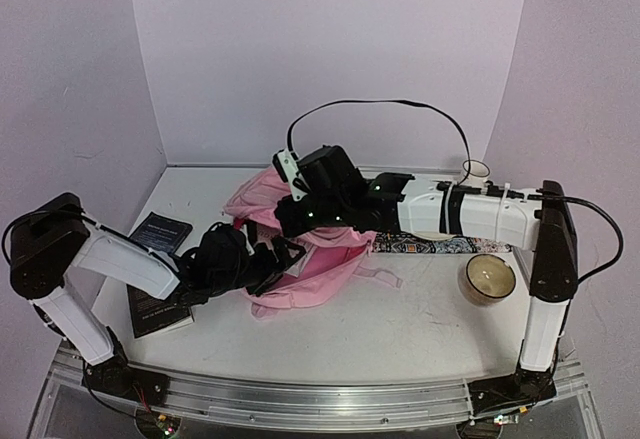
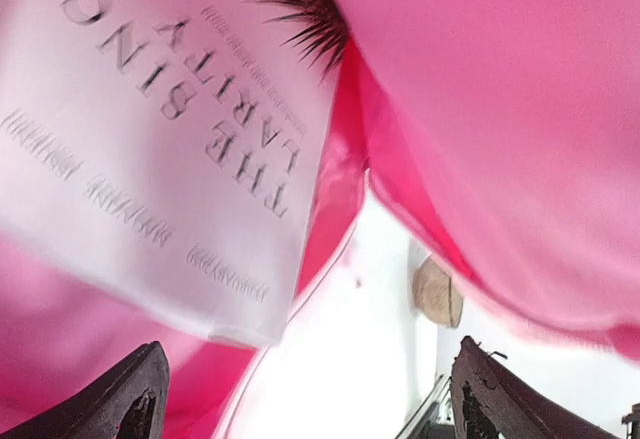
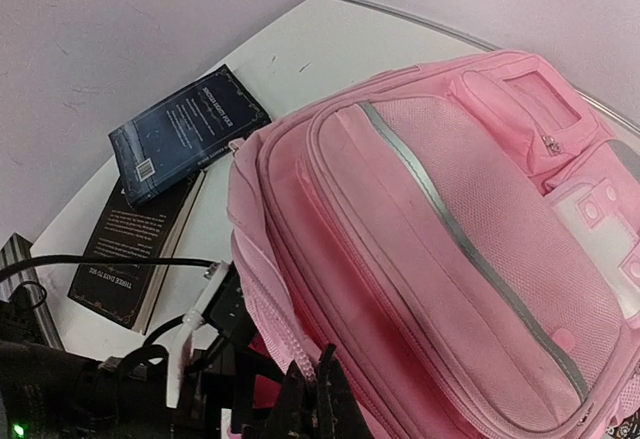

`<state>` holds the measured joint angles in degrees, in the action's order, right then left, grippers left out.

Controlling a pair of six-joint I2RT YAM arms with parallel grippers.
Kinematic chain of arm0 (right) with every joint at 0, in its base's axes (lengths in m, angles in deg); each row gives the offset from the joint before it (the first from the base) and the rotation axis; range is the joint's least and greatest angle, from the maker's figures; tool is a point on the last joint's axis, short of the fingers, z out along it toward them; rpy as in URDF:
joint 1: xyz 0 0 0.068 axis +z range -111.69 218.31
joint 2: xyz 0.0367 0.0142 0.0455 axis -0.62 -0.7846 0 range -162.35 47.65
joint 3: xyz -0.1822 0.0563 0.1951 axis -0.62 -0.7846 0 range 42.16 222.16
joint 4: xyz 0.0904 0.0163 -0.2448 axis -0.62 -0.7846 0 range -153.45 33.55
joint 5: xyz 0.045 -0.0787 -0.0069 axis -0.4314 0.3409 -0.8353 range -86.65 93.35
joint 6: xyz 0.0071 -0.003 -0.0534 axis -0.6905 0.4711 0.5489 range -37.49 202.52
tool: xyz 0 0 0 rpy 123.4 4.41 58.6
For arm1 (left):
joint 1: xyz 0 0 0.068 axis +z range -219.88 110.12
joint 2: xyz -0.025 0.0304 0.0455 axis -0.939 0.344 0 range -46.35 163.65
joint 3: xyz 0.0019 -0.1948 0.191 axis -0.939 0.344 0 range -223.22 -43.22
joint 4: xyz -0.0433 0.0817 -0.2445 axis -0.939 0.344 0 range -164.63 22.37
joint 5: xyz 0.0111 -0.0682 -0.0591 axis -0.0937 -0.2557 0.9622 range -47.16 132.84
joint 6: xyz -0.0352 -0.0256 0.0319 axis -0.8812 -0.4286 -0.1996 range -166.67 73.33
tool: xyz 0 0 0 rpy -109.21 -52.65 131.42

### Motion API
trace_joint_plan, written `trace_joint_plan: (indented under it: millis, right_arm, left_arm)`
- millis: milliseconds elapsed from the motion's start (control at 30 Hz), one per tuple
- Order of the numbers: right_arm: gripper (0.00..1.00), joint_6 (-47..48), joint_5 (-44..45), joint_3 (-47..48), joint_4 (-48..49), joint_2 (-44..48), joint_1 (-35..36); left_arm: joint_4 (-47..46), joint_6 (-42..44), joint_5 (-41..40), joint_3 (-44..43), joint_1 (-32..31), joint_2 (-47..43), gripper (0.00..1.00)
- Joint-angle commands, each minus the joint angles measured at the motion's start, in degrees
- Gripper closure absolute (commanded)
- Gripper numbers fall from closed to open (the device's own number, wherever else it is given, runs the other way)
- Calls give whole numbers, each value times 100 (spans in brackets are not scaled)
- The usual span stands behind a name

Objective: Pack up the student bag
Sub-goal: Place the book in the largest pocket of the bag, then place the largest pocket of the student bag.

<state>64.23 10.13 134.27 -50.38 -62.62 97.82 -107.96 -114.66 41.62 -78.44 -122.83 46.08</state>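
The pink student bag [image 1: 310, 259] lies mid-table with its mouth towards the front; it fills the right wrist view [image 3: 450, 229]. My right gripper [image 3: 327, 399] is shut on the bag's zipper edge [image 3: 290, 344] and holds the mouth up; from above it sits over the bag [image 1: 300, 211]. My left gripper [image 1: 258, 259] reaches into the mouth. In the left wrist view it [image 2: 310, 414] is open and empty, both fingertips [image 2: 135, 399] wide apart. A white book cover [image 2: 160, 139] with grey lettering lies inside, against the pink lining [image 2: 500, 109].
A dark blue book [image 1: 160, 231] lies on a black book [image 1: 155, 309] at the left, both also in the right wrist view [image 3: 185, 124]. A patterned case [image 1: 430, 245], a tan bowl [image 1: 488, 277] and a white cup [image 1: 476, 171] stand at the right.
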Motion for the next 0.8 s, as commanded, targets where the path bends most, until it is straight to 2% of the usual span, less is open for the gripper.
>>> trace_joint_plan:
  millis: [0, 167, 333, 533, 667, 767]
  right_arm:
    - [100, -55, 278, -91, 212, 446, -61]
    - [100, -138, 366, -317, 202, 461, -134]
    - [100, -197, 362, -531, 202, 425, -134]
    - [100, -297, 141, -762, 202, 302, -129]
    - [98, -289, 39, -935, 211, 292, -120]
    - [97, -285, -38, -1049, 211, 295, -104]
  left_arm:
    - [695, 137, 151, 196, -23, -708, 1]
    - [2036, 364, 327, 235, -23, -1498, 1]
    - [3947, 510, -283, 76, 110, -2414, 0]
    - [4320, 565, 218, 556, 1282, -3461, 0]
    - [4792, 720, 23, 422, 1684, -3705, 1]
    - [4892, 795, 280, 424, 2177, -3807, 0]
